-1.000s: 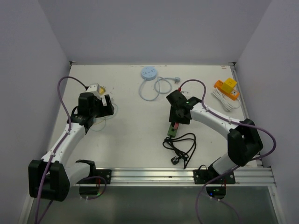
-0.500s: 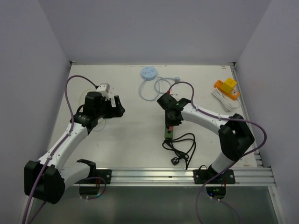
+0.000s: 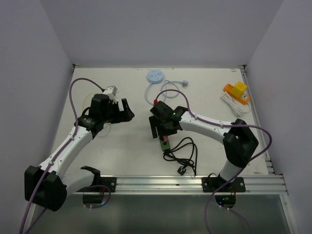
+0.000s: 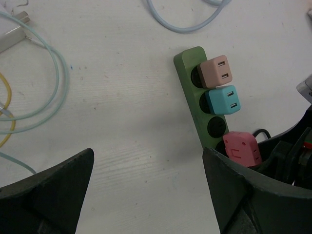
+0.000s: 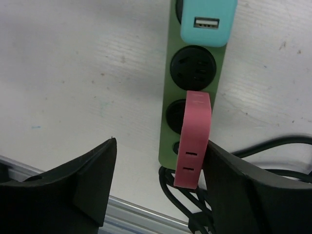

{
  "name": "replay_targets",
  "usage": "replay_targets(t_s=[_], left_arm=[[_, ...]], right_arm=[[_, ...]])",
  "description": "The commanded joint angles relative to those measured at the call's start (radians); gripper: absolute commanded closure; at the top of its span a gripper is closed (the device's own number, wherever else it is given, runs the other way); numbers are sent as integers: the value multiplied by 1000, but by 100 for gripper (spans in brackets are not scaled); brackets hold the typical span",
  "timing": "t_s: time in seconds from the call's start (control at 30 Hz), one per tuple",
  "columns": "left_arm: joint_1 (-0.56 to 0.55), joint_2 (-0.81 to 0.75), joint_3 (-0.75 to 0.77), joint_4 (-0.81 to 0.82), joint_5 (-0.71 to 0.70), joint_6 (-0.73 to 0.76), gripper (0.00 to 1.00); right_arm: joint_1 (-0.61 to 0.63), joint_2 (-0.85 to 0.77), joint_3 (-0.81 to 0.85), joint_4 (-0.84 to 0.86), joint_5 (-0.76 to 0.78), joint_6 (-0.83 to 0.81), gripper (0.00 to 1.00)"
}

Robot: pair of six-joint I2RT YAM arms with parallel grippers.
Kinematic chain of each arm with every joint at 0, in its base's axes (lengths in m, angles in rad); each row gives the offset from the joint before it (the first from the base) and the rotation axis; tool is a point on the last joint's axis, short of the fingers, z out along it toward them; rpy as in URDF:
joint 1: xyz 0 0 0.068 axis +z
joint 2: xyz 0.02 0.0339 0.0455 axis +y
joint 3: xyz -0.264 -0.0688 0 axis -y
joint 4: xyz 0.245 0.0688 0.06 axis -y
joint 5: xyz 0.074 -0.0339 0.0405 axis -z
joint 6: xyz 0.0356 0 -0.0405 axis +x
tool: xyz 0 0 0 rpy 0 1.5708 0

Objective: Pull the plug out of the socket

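Black cord coil (image 3: 183, 151) beside green socket strip (image 4: 187, 80)

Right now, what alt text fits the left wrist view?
A green power strip lies on a table; along it, a tan adapter, a teal adapter, an empty socket, then a red adapter. The open left gripper frames the bottom corners.

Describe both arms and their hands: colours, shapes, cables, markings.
Both the left arm and right arm have white links with bulky black joints. A purple cable loops loosely along each. The right wrist carries a small green light. The left hand and right hand are black, each with two broad, wedge-shaped fingers. No lettering is legible.
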Motion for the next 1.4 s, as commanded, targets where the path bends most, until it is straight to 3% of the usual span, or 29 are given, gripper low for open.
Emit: replay_targets(t_s=[0.0,0.17,0.3,0.5,0.8,1.2,1.23,1.3,1.33,1.37], left_arm=[[-36,27,55,-35,16,-69,3],[-114,85,121,-78,-50,-133,3],[-226,140,178,-98,-128,-189,3],[-381,289,291,-139,-177,-241,4],[-587,588,541,-293,-254,-244,9],[-602,681,525,-281,-237,-270,36],[-602,679,517,-265,-237,-273,44],[-602,674,502,-249,-231,-276,50],[-602,674,502,-248,-231,-276,60],[-600,670,498,-244,-230,-273,64]], right_arm=[[8,-44,91,45,-76,-21,26],[-8,-137,99,19,5,-10,20],[-105,-229,14,13,97,46,20],[-267,-364,-184,111,54,92,20],[-326,-403,-356,231,19,126,22],[-349,-391,-499,410,-83,155,25],[-351,-389,-513,426,-106,160,26],[-349,-376,-525,473,-138,162,26],[-349,-369,-537,487,-151,162,26],[-349,-366,-543,522,-177,160,27]])
